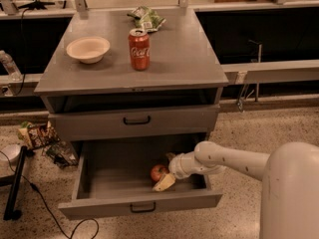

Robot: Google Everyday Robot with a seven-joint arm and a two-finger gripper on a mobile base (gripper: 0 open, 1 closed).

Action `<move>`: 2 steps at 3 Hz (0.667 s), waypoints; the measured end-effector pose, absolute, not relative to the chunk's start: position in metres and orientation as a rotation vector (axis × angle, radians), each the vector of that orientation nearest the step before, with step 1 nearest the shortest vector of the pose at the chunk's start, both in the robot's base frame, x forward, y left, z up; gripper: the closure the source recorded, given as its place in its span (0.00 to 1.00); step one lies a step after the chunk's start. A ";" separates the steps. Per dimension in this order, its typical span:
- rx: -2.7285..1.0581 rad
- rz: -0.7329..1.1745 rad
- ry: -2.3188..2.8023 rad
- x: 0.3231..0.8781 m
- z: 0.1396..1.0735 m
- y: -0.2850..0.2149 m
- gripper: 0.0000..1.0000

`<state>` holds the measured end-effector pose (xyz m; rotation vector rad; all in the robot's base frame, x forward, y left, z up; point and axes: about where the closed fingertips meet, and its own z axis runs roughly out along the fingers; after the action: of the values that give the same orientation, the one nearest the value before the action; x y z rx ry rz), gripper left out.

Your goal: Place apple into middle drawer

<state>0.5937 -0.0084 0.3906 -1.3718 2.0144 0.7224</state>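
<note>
The apple [158, 172], small and red, lies low inside the open middle drawer [114, 171], near its right front part. My gripper [166, 176] reaches into the drawer from the right and is right against the apple, on its right side. The white arm [227, 159] runs from the lower right over the drawer's right wall. The top drawer [137, 120] above is closed, with its black handle showing.
On the cabinet top [184, 59] stand a red Coca-Cola can [139, 49], a pale bowl [88, 49] and a green snack bag [145, 18]. Snack packets [37, 134] and a cable [35, 193] lie on the floor to the left. A rail [274, 71] runs at the right.
</note>
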 end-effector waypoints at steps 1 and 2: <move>-1.272 0.718 2.088 0.587 0.404 -0.030 0.00; -1.089 0.643 2.124 0.597 0.447 -0.068 0.19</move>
<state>0.5965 -0.0677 0.4470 -1.0890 2.1237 0.6429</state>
